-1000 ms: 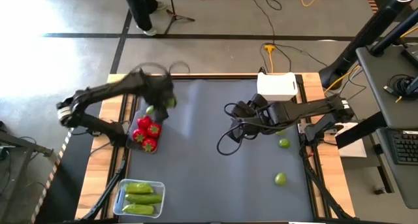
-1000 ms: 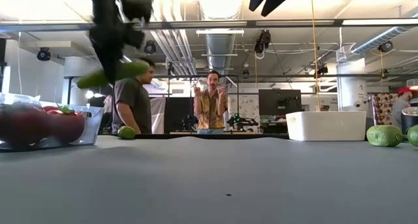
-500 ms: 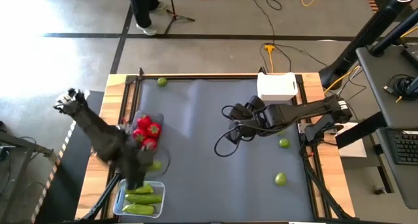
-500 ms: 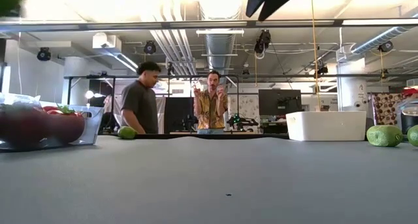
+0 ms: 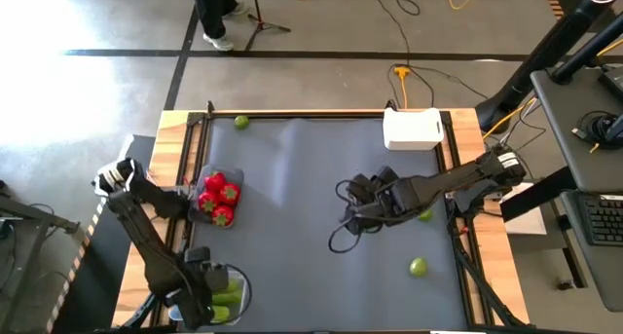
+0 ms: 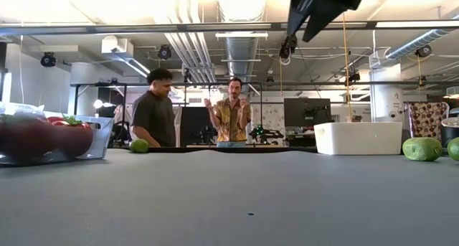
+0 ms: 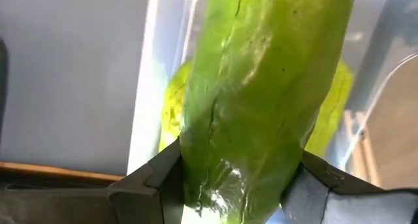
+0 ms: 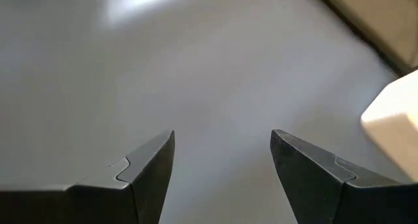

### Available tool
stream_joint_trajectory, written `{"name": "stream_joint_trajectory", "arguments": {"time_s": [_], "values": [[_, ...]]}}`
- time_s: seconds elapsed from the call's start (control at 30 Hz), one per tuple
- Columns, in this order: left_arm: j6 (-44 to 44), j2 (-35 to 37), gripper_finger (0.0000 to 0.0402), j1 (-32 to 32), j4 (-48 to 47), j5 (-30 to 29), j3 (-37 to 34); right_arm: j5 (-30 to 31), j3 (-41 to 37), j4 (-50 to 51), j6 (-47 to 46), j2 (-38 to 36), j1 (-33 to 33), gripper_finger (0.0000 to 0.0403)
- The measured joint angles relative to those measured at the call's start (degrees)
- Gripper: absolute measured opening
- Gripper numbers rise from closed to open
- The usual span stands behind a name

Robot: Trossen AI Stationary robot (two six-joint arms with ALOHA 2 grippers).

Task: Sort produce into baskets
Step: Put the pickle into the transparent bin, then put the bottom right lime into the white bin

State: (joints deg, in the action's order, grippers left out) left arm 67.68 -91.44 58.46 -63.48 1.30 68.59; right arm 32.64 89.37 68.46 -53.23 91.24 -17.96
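Cucumber (image 7: 261, 100) is sitting clamped lengthwise between my left claw's (image 5: 200, 293) fingers, hanging right over the clear tub (image 5: 237, 297) and the cucumbers already lying there, while my right claw (image 8: 222, 165) is hovering open and empty mid-table.

The left claw (image 5: 206, 293) hides most of the clear tub (image 5: 237, 297); the cucumber (image 7: 261, 93) it grips runs off the wrist view's top.
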Motion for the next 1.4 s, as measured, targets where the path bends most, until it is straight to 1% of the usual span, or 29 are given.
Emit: {"name": "stream_joint_trajectory", "arguments": {"time_s": [0.13, 0.2, 0.33, 0.43, 0.5, 0.57, 0.67, 0.73, 0.83, 0.87, 0.93, 1.0, 1.07, 1.13, 1.23, 1.33, 1.4], "values": [[-0.66, -2.74, 0.0173, 0.71, -0.42, 0.34, -0.24, -1.18, -0.68, -0.13, -3.12, 0.00, -3.77, 0.0247], [-0.66, -3.19, 0.0183, 0.65, -0.47, 0.65, -0.25, -1.18, -0.68, -0.36, -3.87, 0.00, -5.99, 0.0247], [-2.33, -3.32, 0.0224, 0.61, -0.40, 0.01, 0.05, -1.32, -1.56, -0.47, -6.77, 0.00, -9.93, 0.0247], [-3.53, -3.32, 0.0261, 0.48, -0.42, -0.76, 0.05, -2.81, -3.26, -0.43, -10.52, 0.00, -11.94, 0.0247], [-4.23, -3.32, 0.0283, 0.14, -0.49, -0.85, 0.05, -5.98, -5.03, -0.21, -14.11, 0.00, -12.76, 0.0247], [-5.37, -3.04, 0.0300, -0.05, -1.86, -0.72, 0.05, -12.43, -6.99, 0.89, -17.70, 0.00, -13.23, 0.0247], [-6.67, -1.88, 0.0315, -0.03, -8.69, -0.83, 1.31, -20.81, -10.04, 4.64, -22.48, 0.00, -14.46, 0.0247], [-8.36, -0.88, 0.0318, 0.02, -13.69, -3.60, 3.61, -23.86, -12.05, 8.25, -24.27, 0.00, -15.55, 0.0247], [-10.68, 0.73, 0.0316, -0.08, -20.90, -11.53, 7.54, -26.04, -15.09, 10.34, -24.80, -0.34, -17.17, 0.0247], [-10.74, 1.26, 0.0314, -0.23, -22.27, -15.03, 8.88, -27.35, -16.20, 9.40, -24.42, -0.41, -17.49, 0.0247], [-10.74, 2.34, 0.0309, -0.29, -22.98, -21.86, 10.97, -31.95, -18.52, 5.16, -21.70, -0.38, -17.99, 0.0249], [-11.26, 3.09, 0.0304, -0.71, -22.99, -25.95, 12.25, -37.14, -20.70, 0.38, -19.75, -0.31, -18.35, 0.0258], [-12.13, 3.42, 0.0300, -1.36, -23.13, -27.68, 12.59, -41.14, -22.80, -2.43, -19.14, -0.29, -18.70, 0.0274], [-12.94, 3.53, 0.0296, -1.81, -23.65, -29.06, 12.01, -43.78, -24.47, -3.04, -18.97, -0.26, -18.91, 0.0293], [-13.66, 3.77, 0.0290, -2.03, -23.09, -31.92, 10.46, -45.45, -26.52, -3.20, -17.92, -0.26, -18.86, 0.0325], [-13.86, 3.92, 0.0284, -2.64, -19.85, -32.27, 9.51, -46.97, -28.62, -5.56, -17.94, -0.26, -18.82, 0.0352], [-13.79, 3.92, 0.0282, -2.90, -18.19, -32.34, 9.20, -48.13, -29.94, -9.08, -18.75, -0.26, -18.82, 0.0362]]}}
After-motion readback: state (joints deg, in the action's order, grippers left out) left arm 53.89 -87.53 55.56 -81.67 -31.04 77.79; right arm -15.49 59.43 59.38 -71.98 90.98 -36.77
